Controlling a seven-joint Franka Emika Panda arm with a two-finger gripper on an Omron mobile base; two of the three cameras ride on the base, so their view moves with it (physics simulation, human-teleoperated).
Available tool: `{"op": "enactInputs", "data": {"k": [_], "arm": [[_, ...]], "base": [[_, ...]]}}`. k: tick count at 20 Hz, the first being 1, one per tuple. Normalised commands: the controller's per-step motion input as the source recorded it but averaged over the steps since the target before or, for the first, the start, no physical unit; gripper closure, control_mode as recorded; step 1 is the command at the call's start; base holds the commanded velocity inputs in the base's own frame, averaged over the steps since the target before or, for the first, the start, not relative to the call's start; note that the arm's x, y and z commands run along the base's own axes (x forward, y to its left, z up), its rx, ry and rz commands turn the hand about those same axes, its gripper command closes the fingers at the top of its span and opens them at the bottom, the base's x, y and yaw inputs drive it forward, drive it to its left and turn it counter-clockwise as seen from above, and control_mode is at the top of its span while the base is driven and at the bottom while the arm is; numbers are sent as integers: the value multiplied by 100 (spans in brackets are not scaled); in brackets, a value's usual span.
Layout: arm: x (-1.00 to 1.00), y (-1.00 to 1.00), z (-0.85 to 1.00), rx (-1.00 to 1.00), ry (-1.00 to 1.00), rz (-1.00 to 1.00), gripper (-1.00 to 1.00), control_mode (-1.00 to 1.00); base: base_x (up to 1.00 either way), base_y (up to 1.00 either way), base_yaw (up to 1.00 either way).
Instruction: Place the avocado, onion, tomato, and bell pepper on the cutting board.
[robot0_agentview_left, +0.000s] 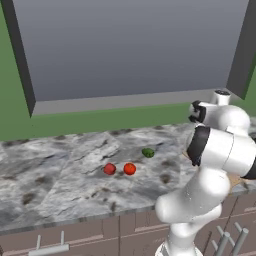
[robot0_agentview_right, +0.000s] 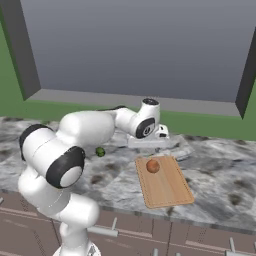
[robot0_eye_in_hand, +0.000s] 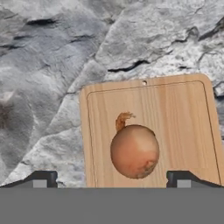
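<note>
The dull orange-brown onion (robot0_eye_in_hand: 134, 151) (robot0_agentview_right: 153, 165) rests on the light tan cutting board (robot0_eye_in_hand: 175, 118) (robot0_agentview_right: 167, 187), near its far end. My gripper (robot0_eye_in_hand: 111, 177) hovers above the onion, open, its fingertips (robot0_eye_in_hand: 43, 177) wide apart and holding nothing. From the right base camera the hand (robot0_agentview_right: 161, 132) sits just beyond the board. On the marble counter to the left lie the dark green avocado (robot0_agentview_left: 148, 152) (robot0_agentview_right: 100, 151), the bright orange-red tomato (robot0_agentview_left: 129, 169) and the deeper red bell pepper (robot0_agentview_left: 109, 169), side by side and apart from the board.
The grey marble counter (robot0_agentview_left: 55, 175) ends at a front edge above brown drawers (robot0_agentview_left: 75, 240). A green wall (robot0_agentview_left: 75, 122) and a large grey recessed panel (robot0_agentview_left: 130, 45) stand behind it. My own arm (robot0_agentview_left: 215, 150) blocks most of the board in the left base view.
</note>
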Motion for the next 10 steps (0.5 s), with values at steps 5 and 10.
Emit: {"op": "enactInputs", "data": {"k": [5, 10], "arm": [[-52, 25, 48, 5, 0, -20, -100, -100], [-64, 40, 33, 1, -11, -22, -100, -100]], "base": [[0, 0, 0], [0, 0, 0]]}}
